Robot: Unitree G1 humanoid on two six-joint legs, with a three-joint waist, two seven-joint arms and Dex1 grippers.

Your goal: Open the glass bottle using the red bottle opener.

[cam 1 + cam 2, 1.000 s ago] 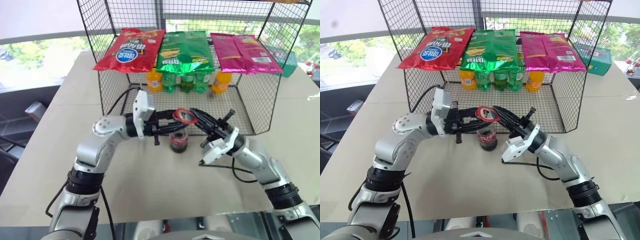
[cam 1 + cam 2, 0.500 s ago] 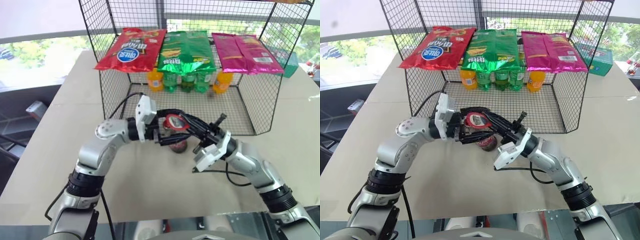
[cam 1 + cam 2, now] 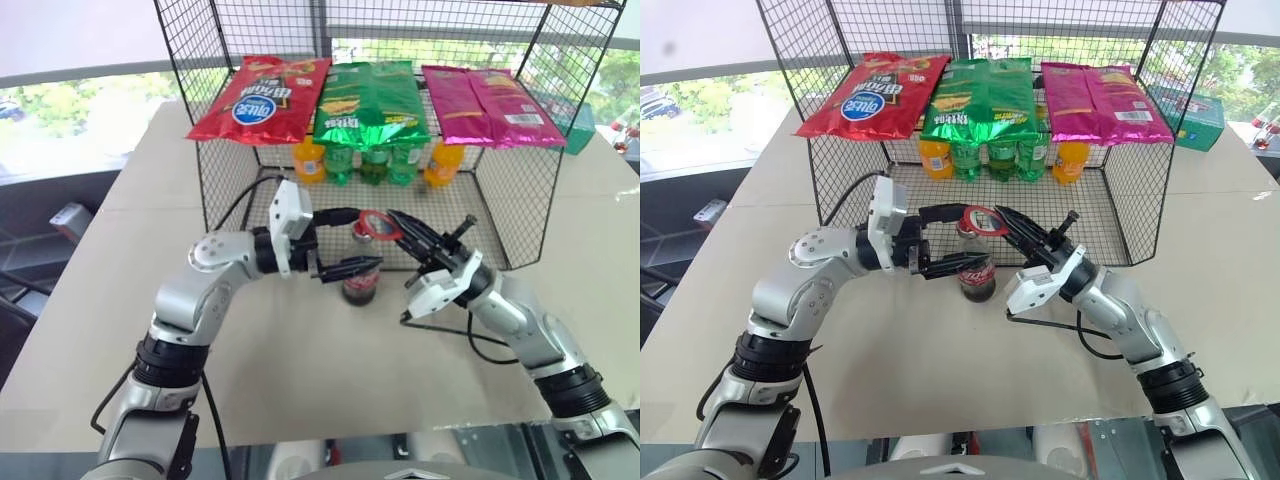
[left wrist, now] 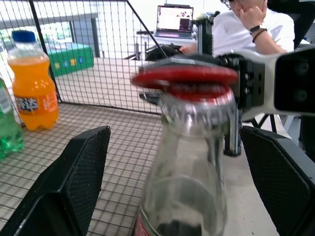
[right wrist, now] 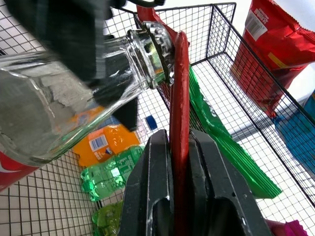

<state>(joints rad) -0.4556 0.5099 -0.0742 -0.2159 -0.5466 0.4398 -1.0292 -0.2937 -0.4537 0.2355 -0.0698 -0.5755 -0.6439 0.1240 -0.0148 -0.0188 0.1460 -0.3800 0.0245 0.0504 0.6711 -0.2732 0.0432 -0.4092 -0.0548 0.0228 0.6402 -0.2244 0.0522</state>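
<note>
1. Here, in the eye view, the glass bottle [image 3: 359, 284] of dark cola stands mid-frame before the wire rack [image 3: 520, 215].
2. Left wrist view: my left gripper [image 4: 182, 187] gapes around the bottle's neck.
3. Right wrist view: my right gripper [image 5: 180, 147] clamps the red bottle opener [image 5: 179, 88] against the cap.

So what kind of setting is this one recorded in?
Probably an office or lab staged as a shop: a black wire-mesh rack with colourful crisp bags and orange soda bottles, plus a seated person beside an open laptop.

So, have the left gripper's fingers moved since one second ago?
Yes. The left gripper has opened; its fingers now stand apart from the glass bottle, which they gripped before.
</note>
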